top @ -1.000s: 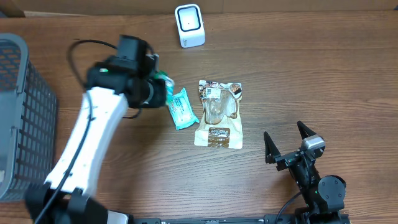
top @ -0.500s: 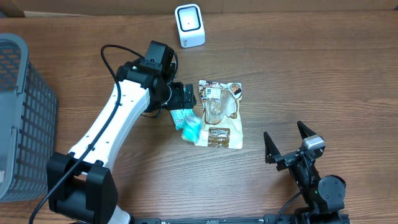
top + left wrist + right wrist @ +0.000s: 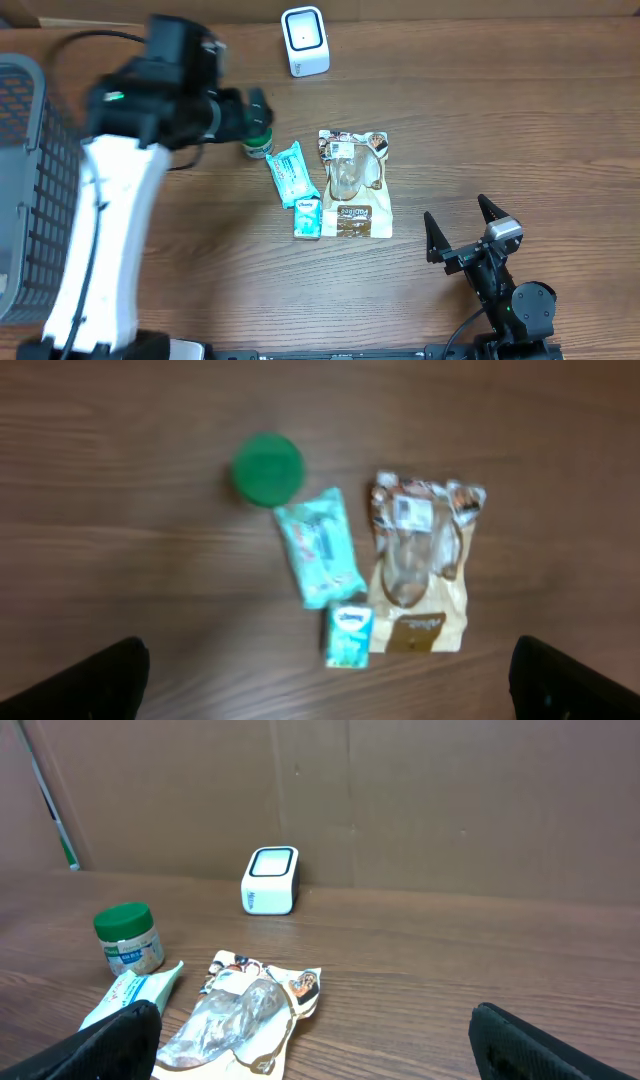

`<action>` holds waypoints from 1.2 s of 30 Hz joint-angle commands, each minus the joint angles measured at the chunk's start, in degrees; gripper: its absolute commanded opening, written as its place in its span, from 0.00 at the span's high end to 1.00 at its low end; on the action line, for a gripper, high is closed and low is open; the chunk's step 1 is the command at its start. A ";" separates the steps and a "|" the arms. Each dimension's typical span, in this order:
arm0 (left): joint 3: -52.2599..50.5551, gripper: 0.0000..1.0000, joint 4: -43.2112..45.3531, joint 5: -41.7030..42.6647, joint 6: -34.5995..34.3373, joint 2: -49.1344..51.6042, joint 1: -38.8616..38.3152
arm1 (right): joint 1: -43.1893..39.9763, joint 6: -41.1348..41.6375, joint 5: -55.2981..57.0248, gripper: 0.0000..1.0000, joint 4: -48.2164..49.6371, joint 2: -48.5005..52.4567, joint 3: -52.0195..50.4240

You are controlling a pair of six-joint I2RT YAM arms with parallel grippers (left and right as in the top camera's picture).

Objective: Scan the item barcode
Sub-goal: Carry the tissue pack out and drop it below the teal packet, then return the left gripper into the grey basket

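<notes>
A brown wood-grain worktop (image 3: 500,120) is seen, with five small things laid on it. A white scanner (image 3: 304,41) is stood upright near the far edge. A green-lidded jar (image 3: 268,469) is set upright nearer the middle. Just beside it a teal wipes pack (image 3: 293,172) is laid flat and slanted. A small teal tissue pack (image 3: 307,217) is placed at its near end, touching a brown bag (image 3: 352,183) that is laid flat. A grey mesh basket (image 3: 40,200) is stood at the left edge.

White arm (image 3: 105,230), black joints, black cable (image 3: 100,37)
</notes>
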 commanded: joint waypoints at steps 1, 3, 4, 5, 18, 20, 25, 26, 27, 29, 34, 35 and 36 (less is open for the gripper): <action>7.02 0.00 -5.55 -0.94 4.96 -3.02 7.89 | -0.20 0.15 0.00 0.00 0.28 -0.57 -0.59; 9.60 0.00 -8.13 -0.98 4.98 -3.74 13.94 | -0.20 0.17 0.02 0.00 0.28 -0.57 -0.59; 10.49 0.00 -9.01 -0.96 4.96 -4.09 17.20 | -0.20 0.15 0.00 0.00 0.28 -0.57 -0.59; 11.13 0.00 -9.68 -0.81 4.92 -4.48 20.96 | -0.20 0.15 0.00 0.00 0.28 -0.57 -0.59; 9.44 0.18 -9.25 0.42 1.86 -3.91 55.76 | -0.20 0.15 0.00 0.00 0.28 -0.57 -0.59; 8.70 0.19 -8.92 -0.68 -0.66 -3.48 58.42 | -0.20 0.17 0.00 0.00 0.28 -0.57 -0.59; 4.52 0.18 -6.32 -3.34 -5.84 -2.58 63.08 | -0.20 0.17 0.00 0.00 0.31 -0.57 -0.59; 3.41 0.18 -5.73 -4.11 -6.36 -2.47 63.23 | -0.20 0.17 0.02 0.00 0.28 -0.57 -0.59; 1.68 0.18 -4.74 -5.20 -6.99 -2.43 63.36 | -0.20 0.15 0.00 0.00 0.28 -0.57 -0.59; -2.29 0.18 -2.84 -7.06 -8.24 -1.99 63.36 | -0.20 0.15 0.02 0.00 0.28 -0.57 -0.59; -11.52 0.18 1.07 -10.16 -8.22 0.42 63.69 | -0.20 0.17 0.00 0.00 0.28 -0.57 -0.59; -13.00 0.18 1.57 -11.43 -8.24 1.01 63.84 | -0.20 0.15 0.00 0.00 0.31 -0.57 -0.59; -14.27 0.18 2.16 -12.00 -8.20 1.60 64.13 | -0.20 0.15 0.00 0.00 0.28 -0.57 -0.59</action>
